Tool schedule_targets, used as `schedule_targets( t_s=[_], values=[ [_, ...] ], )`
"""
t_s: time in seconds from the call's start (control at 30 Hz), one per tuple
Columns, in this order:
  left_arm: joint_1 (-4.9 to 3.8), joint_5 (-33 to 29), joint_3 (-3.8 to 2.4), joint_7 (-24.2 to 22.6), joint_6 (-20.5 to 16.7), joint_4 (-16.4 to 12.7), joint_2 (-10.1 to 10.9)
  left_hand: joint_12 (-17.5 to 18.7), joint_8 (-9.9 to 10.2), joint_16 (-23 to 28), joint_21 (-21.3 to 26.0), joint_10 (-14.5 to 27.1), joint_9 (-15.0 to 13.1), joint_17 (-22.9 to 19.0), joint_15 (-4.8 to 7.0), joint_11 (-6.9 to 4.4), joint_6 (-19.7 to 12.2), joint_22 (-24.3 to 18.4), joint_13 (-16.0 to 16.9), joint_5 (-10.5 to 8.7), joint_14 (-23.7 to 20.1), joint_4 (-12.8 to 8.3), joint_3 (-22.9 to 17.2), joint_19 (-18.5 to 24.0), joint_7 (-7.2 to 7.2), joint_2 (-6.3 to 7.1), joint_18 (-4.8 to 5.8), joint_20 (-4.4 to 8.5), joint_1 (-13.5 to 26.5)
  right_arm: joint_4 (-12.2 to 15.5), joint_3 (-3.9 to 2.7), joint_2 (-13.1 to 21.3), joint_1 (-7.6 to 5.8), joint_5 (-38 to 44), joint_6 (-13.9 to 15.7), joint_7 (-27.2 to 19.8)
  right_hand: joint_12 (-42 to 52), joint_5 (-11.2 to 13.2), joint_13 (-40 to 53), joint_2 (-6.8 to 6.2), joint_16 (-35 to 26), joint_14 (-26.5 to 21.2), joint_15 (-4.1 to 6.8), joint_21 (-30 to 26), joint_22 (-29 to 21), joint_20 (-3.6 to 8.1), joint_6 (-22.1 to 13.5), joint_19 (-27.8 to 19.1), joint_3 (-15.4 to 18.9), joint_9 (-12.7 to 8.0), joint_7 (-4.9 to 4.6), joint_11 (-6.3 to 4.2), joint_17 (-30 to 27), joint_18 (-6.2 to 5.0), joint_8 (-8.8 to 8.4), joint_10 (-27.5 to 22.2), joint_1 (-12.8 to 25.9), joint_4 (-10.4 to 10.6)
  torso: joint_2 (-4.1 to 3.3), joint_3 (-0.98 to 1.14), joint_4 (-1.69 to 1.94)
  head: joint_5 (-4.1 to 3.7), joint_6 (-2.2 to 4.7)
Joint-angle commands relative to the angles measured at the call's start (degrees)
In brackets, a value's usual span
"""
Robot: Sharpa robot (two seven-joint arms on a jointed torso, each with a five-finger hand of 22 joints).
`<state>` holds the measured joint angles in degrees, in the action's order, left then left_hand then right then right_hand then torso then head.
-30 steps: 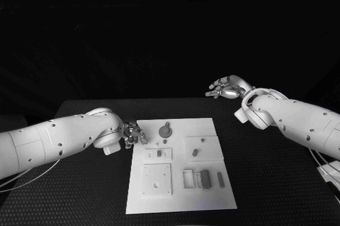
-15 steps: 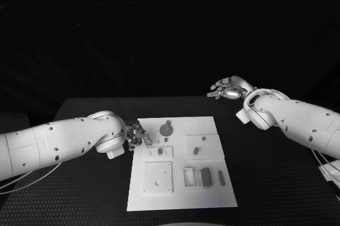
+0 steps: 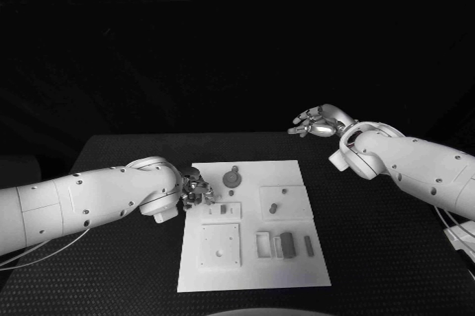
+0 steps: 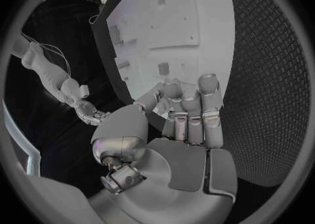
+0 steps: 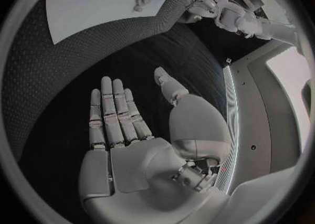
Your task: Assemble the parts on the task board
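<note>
The white task board (image 3: 252, 275) lies in the middle of the table, also in the left wrist view (image 4: 197, 3). On it are grey parts: a round piece with a stem (image 3: 232, 180), a small peg (image 3: 272, 208), a small piece (image 3: 223, 209), a dark block (image 3: 288, 244) and a thin bar (image 3: 308, 244). My left hand (image 3: 195, 192) hovers at the board's left edge, fingers (image 4: 190, 106) bunched against the thumb; whether it pinches anything is hidden. My right hand (image 3: 315, 122) is raised beyond the table's far right, palm flat (image 5: 125, 135), fingers apart, holding nothing.
White fixtures sit on the board: a square plate with holes (image 3: 219, 246), a raised square (image 3: 281, 205) and an open frame (image 3: 263, 245). Black table (image 3: 376, 247) surrounds the board. A cable (image 3: 450, 227) hangs by my right arm.
My left arm has swung inward, and its hand has crept slightly down and right along the board's left edge. The right hand stays raised, barely moving.
</note>
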<state>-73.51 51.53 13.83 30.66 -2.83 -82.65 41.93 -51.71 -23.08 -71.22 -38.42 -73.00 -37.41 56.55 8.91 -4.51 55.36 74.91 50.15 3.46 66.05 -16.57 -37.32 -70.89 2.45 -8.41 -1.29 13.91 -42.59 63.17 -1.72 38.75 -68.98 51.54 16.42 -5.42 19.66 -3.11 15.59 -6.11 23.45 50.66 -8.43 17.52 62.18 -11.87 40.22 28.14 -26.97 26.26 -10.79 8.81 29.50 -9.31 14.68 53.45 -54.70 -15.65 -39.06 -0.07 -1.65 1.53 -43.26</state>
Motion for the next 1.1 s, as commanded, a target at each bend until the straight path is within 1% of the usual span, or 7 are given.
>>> schedule_targets(
  t_s=[0.03,0.2,0.37,0.67,0.77,0.83,1.1],
  values=[
    [0.21,2.9,-0.02,0.24,0.52,-0.3,-0.26,-0.39,-0.01,-0.44,-0.39,-0.41,0.14,-0.49,0.16,0.03,10.04,1.32,-0.22,0.94,0.24,-0.12,-1.56,-0.29,-0.77,-0.37,-1.63,0.21,0.61,0.16,-0.02,0.02,0.03,-0.02,-0.93,-0.17,-0.21,0.23,-0.11,0.19,-0.4,-0.16,-0.21,-0.22,0.08,0.08,-0.34,-0.2,0.25,-0.05,-2.92,0.51,0.07,1.05,0.13,-0.07,-0.58,-0.02,0.0,0.0,0.02,-0.1,-0.24],
    [0.39,4.49,-0.02,0.4,0.64,-0.14,-0.42,-0.49,0.04,-0.72,-0.66,-0.56,0.13,-0.85,0.19,-0.03,10.28,1.31,-0.37,1.01,0.31,-0.16,-2.23,-0.4,-0.82,-0.19,-1.6,0.26,1.0,0.16,-0.02,0.03,0.03,-0.02,-0.91,-0.19,-0.24,0.23,-0.18,0.18,-0.45,-0.17,-0.22,-0.25,0.12,0.08,-0.35,-0.21,0.27,-0.07,-2.92,0.53,0.08,1.06,0.14,-0.07,-0.57,0.0,-0.01,0.0,0.02,-0.1,-0.4],
    [0.54,5.86,-0.02,0.5,1.1,-0.17,-0.54,-0.78,0.05,-1.42,-1.35,-1.01,-0.02,-1.53,0.25,-0.18,10.8,1.33,-0.64,3.82,0.51,-0.21,-3.28,-0.68,-1.0,-0.09,-1.48,0.28,1.75,0.16,-0.02,0.04,0.04,-0.02,-0.97,-0.18,-0.25,0.23,-0.22,0.18,-0.47,-0.18,-0.23,-0.26,0.14,0.08,-0.36,-0.22,0.28,-0.07,-2.93,0.53,0.09,1.07,0.15,-0.06,-0.57,0.01,0.01,-0.03,0.01,-0.07,-0.61],
    [0.87,7.61,-0.02,1.06,2.31,-0.03,-0.65,-1.27,-0.17,-2.38,-2.36,-1.77,-0.34,-2.24,0.36,-0.49,11.6,1.33,-0.85,7.02,1.03,-0.26,-3.93,-1.16,-1.32,-0.2,-1.31,0.21,2.73,0.22,-0.02,0.07,0.06,-0.02,-1.04,-0.19,-0.27,0.23,-0.28,0.17,-0.51,-0.19,-0.25,-0.28,0.18,0.08,-0.36,-0.23,0.29,-0.08,-2.93,0.54,0.1,1.08,0.16,-0.05,-0.55,0.03,0.01,-0.01,-0.01,-0.03,-0.9],
    [0.93,7.61,-0.02,1.33,3.14,-0.05,-0.59,-1.33,-0.18,-2.59,-2.59,-1.94,-0.43,-2.48,0.38,-0.55,11.71,1.28,-0.95,6.21,1.18,-0.24,-3.87,-1.28,-1.38,-0.25,-1.25,0.17,3.3,0.23,-0.02,0.08,0.07,-0.02,-1.06,-0.18,-0.28,0.23,-0.3,0.16,-0.52,-0.19,-0.25,-0.29,0.19,0.08,-0.36,-0.24,0.29,-0.09,-2.93,0.54,0.1,1.08,0.16,-0.04,-0.55,0.04,0.02,0.01,-0.03,0.01,-1.0],
    [0.93,7.71,-0.02,1.49,3.34,0.0,-0.58,-1.34,-0.13,-2.7,-2.68,-2.06,-0.48,-2.78,0.36,-0.56,11.79,1.19,-1.1,3.85,1.21,-0.13,-3.72,-1.3,-1.41,-0.18,-1.23,0.14,3.93,0.22,-0.02,0.1,0.08,-0.02,-1.09,-0.18,-0.28,0.23,-0.31,0.17,-0.53,-0.19,-0.25,-0.29,0.2,0.08,-0.36,-0.24,0.3,-0.09,-2.93,0.54,0.1,1.08,0.17,-0.04,-0.55,0.04,0.02,0.03,-0.03,0.02,-1.11],
    [1.32,8.46,-0.02,1.45,3.89,0.51,-0.85,-1.35,-0.08,-2.89,-2.73,-2.21,-0.52,-3.16,0.32,-0.59,12.02,1.12,-1.28,2.25,1.26,0.11,-3.57,-1.37,-1.44,-0.01,-1.2,0.08,4.63,0.26,-0.02,0.12,0.1,-0.02,-1.14,-0.17,-0.3,0.23,-0.36,0.16,-0.57,-0.2,-0.27,-0.31,0.23,0.08,-0.37,-0.24,0.31,-0.1,-2.93,0.54,0.11,1.09,0.18,-0.04,-0.54,0.06,0.0,0.01,0.01,0.07,-1.21]
  ],
)
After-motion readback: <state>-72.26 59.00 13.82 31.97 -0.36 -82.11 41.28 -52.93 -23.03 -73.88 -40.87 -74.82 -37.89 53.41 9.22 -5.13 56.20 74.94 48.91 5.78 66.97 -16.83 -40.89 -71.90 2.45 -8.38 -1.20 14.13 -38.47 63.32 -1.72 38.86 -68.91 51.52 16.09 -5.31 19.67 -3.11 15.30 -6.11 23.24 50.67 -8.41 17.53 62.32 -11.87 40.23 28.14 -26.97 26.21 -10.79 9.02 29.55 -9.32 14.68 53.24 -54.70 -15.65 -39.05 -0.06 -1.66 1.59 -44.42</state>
